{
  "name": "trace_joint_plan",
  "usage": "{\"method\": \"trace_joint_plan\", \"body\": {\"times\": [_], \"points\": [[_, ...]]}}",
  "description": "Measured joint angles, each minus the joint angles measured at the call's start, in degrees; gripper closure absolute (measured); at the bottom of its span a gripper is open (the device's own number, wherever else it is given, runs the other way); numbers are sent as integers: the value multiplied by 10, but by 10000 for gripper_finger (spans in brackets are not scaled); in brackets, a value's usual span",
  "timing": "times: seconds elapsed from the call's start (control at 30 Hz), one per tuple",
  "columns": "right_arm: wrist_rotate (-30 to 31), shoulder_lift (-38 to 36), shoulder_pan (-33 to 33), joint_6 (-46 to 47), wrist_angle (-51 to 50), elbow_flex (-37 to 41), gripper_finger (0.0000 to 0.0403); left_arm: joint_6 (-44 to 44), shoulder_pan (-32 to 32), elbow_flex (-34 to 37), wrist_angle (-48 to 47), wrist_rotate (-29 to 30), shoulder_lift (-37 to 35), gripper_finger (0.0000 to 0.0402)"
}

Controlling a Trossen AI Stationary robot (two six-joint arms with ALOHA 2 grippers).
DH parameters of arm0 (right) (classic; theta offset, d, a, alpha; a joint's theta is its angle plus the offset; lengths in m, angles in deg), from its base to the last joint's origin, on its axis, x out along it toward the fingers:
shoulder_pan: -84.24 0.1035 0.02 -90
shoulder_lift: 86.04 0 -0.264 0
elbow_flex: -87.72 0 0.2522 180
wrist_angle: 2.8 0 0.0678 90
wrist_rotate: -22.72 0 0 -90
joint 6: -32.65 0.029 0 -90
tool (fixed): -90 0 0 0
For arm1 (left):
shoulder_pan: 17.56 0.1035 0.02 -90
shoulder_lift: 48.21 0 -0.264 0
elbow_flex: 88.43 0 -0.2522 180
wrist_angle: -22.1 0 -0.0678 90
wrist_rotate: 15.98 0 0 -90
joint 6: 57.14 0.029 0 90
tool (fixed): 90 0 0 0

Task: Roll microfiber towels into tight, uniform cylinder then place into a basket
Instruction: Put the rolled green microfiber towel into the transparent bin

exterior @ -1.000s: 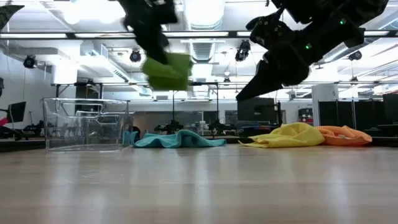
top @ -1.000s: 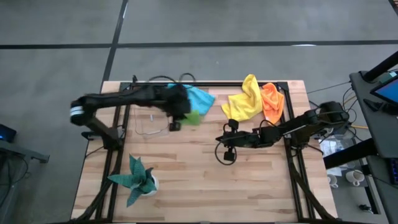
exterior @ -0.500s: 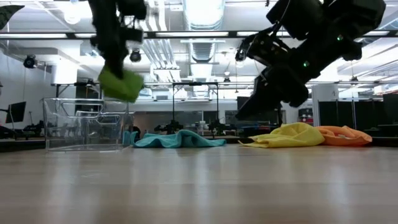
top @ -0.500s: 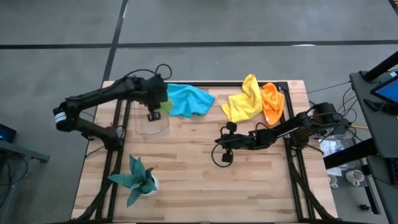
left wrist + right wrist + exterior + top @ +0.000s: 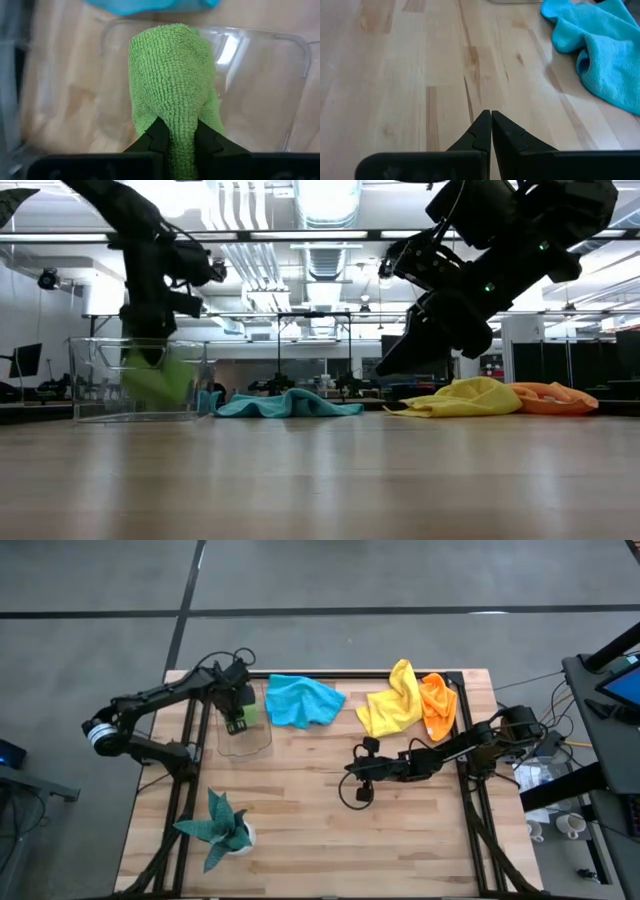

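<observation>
Left pincer (image 5: 179, 134) clamped on rolled green towel (image 5: 172, 85), inside basket (image 5: 280, 75) below. Lower flat, release gently. Right pincer (image 5: 491, 131) shut, empty.

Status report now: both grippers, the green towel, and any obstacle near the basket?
Left gripper shut on green towel, over basket. Right gripper shut, empty, mid-table. Blue towel beside basket, not blocking.

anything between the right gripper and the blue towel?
Nothing: only bare wooden table between the shut right gripper and the blue towel, as the high view shows; the right wrist view agrees.
</observation>
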Motion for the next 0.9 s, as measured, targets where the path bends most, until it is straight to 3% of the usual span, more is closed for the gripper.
{"method": "trace_joint_plan", "body": {"times": [0.37,0.6,0.73,0.9], "points": [[0,0,0,-4,6,0,394,52,22,44,123,10,28,380],[0,0,0,-4,6,0,394,62,39,44,145,0,48,380],[0,0,0,-4,7,0,394,47,42,44,151,70,45,380],[0,0,0,-3,7,0,394,46,43,45,165,74,47,380]]}}
